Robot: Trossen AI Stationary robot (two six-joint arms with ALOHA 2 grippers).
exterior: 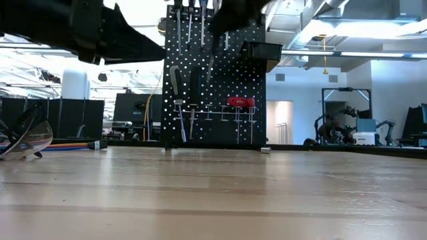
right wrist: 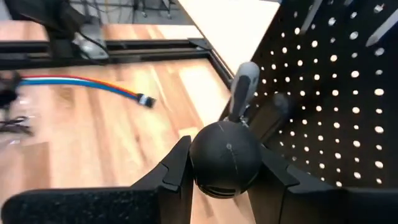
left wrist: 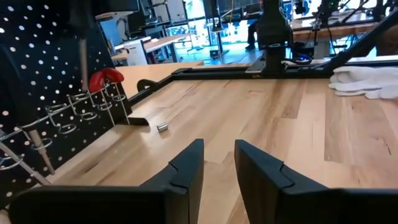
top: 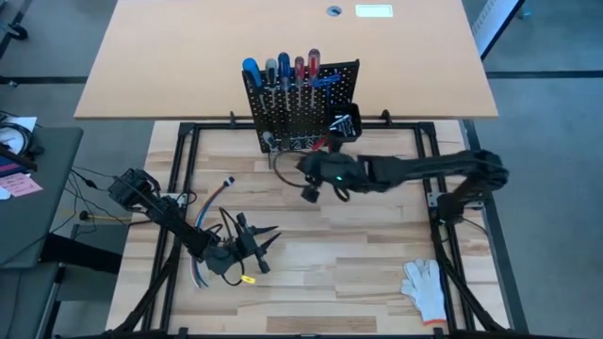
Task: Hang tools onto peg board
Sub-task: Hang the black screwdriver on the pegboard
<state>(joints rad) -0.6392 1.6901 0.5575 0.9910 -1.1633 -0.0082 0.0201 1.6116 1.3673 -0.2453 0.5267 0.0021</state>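
While the left gripper (top: 268, 235) hovers low over the near-left part of the wooden table (top: 358, 264), its two dark fingers (left wrist: 186, 171) stand apart with a narrow gap between them and nothing in that gap; the left wrist view shows the planks and part of the peg board. Just beside this arm lies a bundle of coloured cables (top: 203, 212).

Across the table, the right gripper (top: 311, 188) sits just in front of the peg board (top: 301, 104). Its fingers (right wrist: 177, 165) are clamped on a black round-ended tool handle (right wrist: 225, 158), one finger pressed against each side of the ball. Whether the held tool touches the board cannot be told. Just beyond it, a grey-handled tool (right wrist: 244, 84) stands upright against the perforated panel.

The peg board stands upright at the far edge of the wooden table, against the tan tabletop (top: 188, 56). Along its top row hang screwdrivers with blue, grey and red handles (top: 283, 71). Lower on the board, red-handled pliers (exterior: 241, 102) rest in a wire rack, and a small black bin (exterior: 261, 50) is fixed at the upper corner. A small metal bit (left wrist: 163, 127) lies on the table near the board's foot. A white glove (top: 426, 285) lies at the near-right corner, well apart from both grippers.
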